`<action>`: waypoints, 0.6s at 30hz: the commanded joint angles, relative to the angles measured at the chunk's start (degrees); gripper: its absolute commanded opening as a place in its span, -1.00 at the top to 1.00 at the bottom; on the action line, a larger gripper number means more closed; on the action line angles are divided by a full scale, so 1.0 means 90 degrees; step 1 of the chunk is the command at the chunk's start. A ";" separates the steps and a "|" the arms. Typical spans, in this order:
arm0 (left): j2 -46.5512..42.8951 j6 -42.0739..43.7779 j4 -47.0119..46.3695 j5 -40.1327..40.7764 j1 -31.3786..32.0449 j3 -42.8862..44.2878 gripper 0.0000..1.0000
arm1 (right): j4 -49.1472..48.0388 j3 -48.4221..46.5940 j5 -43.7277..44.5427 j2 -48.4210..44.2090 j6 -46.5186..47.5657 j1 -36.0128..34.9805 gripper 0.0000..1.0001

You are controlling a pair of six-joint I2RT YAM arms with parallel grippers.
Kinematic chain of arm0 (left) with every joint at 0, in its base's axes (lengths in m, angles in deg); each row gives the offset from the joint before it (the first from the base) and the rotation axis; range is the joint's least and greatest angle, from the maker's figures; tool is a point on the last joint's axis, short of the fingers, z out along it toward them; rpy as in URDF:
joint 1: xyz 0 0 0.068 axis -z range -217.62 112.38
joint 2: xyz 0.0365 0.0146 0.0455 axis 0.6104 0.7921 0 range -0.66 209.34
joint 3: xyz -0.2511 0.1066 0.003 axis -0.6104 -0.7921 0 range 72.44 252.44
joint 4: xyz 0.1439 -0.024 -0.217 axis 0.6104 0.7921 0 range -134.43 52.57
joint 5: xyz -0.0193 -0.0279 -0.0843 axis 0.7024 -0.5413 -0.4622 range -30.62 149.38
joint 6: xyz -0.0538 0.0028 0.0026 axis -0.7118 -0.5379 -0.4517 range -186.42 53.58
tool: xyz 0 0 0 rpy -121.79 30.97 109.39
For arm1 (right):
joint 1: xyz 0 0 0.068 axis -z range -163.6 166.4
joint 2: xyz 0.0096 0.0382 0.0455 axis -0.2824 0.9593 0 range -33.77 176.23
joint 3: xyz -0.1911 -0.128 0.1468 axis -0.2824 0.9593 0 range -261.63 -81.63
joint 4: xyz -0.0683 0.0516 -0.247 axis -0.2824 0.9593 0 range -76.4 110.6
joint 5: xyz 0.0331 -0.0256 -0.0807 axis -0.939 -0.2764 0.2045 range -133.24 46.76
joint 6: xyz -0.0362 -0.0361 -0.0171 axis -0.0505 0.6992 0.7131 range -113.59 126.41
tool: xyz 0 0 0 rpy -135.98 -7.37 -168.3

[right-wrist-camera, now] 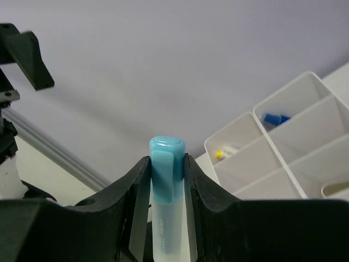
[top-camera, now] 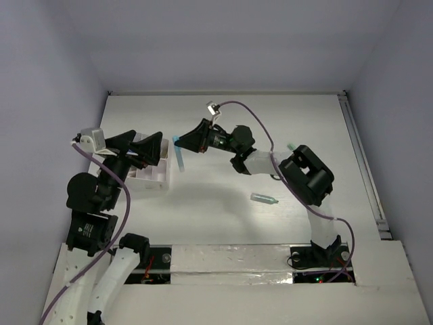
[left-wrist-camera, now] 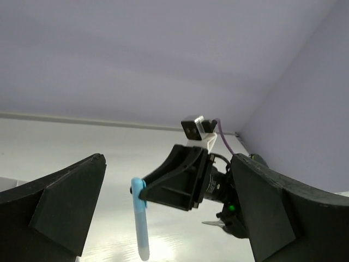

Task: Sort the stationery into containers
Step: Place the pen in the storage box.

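One teal pen (top-camera: 179, 157) in R jaws by box (top-camera: 157, 181) rim; L jaws wide

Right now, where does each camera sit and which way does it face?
Top external: above and behind the bases, looking down at the table; both arms, left hand at the compartment box, right hand.
Left wrist: faces across the table at the right hand; own open fingers frame it.
Right wrist: faces the box past its fingers clamped on a blue-capped pen.
Shared: all three show the pen.
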 commanded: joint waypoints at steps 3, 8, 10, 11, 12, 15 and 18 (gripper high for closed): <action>-0.0327 0.0294 -0.0053 0.0481 -0.0019 -0.0788 -0.98 | -0.0226 -0.1625 0.0180 0.0886 0.0095 -0.0329 1.00; -0.0582 0.0382 -0.0463 0.0491 -0.0019 -0.1220 -0.98 | 0.0523 -0.2907 0.0463 0.1961 0.0349 -0.0534 1.00; -0.0611 0.0372 -0.0531 0.0433 -0.0019 -0.1298 -0.98 | 0.0721 -0.3483 0.0502 0.2225 0.0417 -0.0670 1.00; -0.0611 0.0372 -0.0541 0.0413 -0.0019 -0.1327 -0.98 | 0.0934 -0.3640 0.0560 0.2448 0.0446 -0.0671 1.00; -0.0640 0.0372 -0.0522 0.0394 -0.0019 -0.1347 -0.98 | 0.1052 -0.3796 0.0600 0.2547 0.0485 -0.0729 1.00; -0.0679 0.0382 -0.0454 0.0432 -0.0019 -0.1376 -0.98 | 0.1453 -0.4421 0.0639 0.2957 0.0612 -0.0788 1.00; -0.0709 0.0382 -0.0434 0.0432 -0.0019 -0.1386 -0.98 | 0.1883 -0.5183 0.0551 0.3446 0.0622 -0.0857 1.00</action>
